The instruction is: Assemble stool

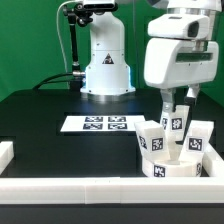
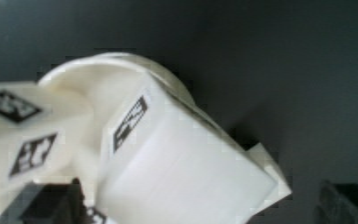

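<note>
White seat (image 1: 165, 168) near front rail (image 1: 90, 190); jaws released above legs (image 1: 150, 135); black table (image 1: 40, 120) spreads beyond.

**Stool parts.** All are white plastic and carry black-and-white square tags.

**Seat** (image 1: 166, 168): a thick round disc lying flat. It sits below the gripper (image 1: 173, 104), slightly toward the exterior view's left of it. Tags show on its rim.

**Centre leg** (image 1: 176, 123): a short blocky piece, roughly upright, directly beneath the fingertips, with its lower end at the seat. In the wrist view it (image 2: 185, 150) lies tilted between the wide-set fingers, with a tag on its side face.

**Second leg** (image 1: 150, 139) and **third leg** (image 1: 198, 140): both stand at the seat, below the gripper. The second is on the exterior view's left of it and the third on the right. Whether they are joined to the seat cannot be told.
</note>
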Available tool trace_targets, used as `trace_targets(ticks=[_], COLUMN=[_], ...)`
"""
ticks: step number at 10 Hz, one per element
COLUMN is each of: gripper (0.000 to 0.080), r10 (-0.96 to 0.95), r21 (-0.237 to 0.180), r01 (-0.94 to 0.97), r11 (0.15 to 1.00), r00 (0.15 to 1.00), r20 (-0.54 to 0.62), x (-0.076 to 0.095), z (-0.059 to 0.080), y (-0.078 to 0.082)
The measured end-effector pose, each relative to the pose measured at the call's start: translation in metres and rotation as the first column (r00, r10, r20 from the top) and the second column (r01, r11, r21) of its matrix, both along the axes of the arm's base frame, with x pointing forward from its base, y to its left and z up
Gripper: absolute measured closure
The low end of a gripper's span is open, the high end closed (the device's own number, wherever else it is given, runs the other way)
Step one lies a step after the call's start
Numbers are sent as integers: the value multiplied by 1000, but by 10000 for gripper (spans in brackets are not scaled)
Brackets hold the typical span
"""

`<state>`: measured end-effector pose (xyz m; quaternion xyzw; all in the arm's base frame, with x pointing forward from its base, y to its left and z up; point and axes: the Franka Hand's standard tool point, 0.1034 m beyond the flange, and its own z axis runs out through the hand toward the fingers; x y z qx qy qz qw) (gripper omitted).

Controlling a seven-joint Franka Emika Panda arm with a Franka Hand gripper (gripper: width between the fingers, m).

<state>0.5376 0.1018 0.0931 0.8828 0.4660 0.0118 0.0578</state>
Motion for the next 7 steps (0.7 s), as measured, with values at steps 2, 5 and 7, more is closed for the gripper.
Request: trace_targets(ticks=[2, 5, 7], gripper=[151, 151, 151], r10=[204, 451, 618], r21=[-20, -44, -69], r01=[-204, -453, -624], r11=[979, 891, 779], r00=[979, 891, 781], r20=[-17, -51, -84], x=[1, 6, 11], z=[-1, 0, 2], y=[-5, -16, -19])
